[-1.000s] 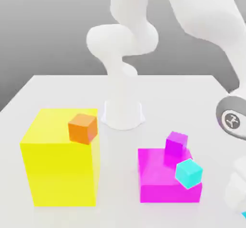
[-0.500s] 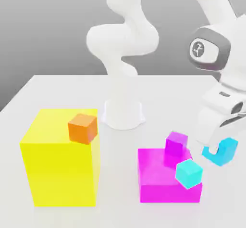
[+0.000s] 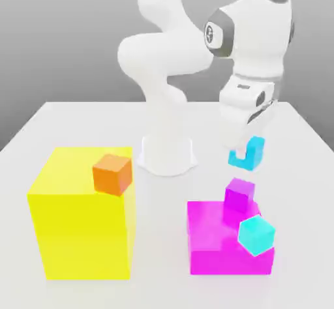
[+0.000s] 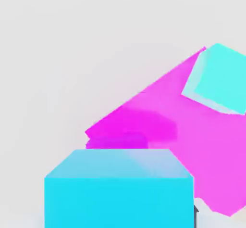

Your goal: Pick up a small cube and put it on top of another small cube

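Quick count of what's sitting around: six cubes total, two big and four small. The big ones are a large yellow cube [image 3: 81, 213] on the exterior view's left and a large magenta cube [image 3: 222, 239] on the exterior view's right, both resting on the white tabletop [image 3: 39, 132]. The small ones: an orange small cube [image 3: 112, 173] perched on the top of the yellow one near its front corner, a small magenta cube [image 3: 239, 193] on top of the big magenta one toward the back, a paler turquoise small cube [image 3: 256, 235] on that same block at its front corner, tilted a bit, and the sky-blue small cube [image 3: 251, 153] up in the air. One arm, one gripper [image 3: 242, 150], pointing down. The jaws are clamped on the sky-blue small cube, which sits right between them with a white finger crossing its front face, so it looks notched from the exterior view. It hangs clear of the tabletop, above and just behind the small magenta cube, not touching it. In the hand view the sky-blue cube [image 4: 119, 188] sits close up with the large magenta cube [image 4: 192, 150] and the turquoise one [image 4: 218, 78] beyond it.
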Motion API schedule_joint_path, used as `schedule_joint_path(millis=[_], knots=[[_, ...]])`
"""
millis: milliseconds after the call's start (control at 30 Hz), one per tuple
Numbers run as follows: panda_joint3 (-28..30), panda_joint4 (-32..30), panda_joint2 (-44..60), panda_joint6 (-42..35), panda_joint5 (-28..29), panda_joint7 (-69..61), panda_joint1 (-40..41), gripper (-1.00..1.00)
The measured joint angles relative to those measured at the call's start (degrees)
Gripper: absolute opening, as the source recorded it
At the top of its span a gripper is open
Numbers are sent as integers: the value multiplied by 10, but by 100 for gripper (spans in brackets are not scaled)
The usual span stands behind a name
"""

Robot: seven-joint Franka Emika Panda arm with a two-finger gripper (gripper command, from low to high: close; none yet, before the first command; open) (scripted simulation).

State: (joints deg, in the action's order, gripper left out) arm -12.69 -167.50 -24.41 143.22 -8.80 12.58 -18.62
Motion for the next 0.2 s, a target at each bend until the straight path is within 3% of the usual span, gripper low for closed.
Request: schedule_joint_path(millis=[67,100,200], knots=[[-5,-10,39,49,0,0,3,-100],[-7,-14,57,71,1,1,4,100],[-7,-14,57,71,1,1,4,100]])
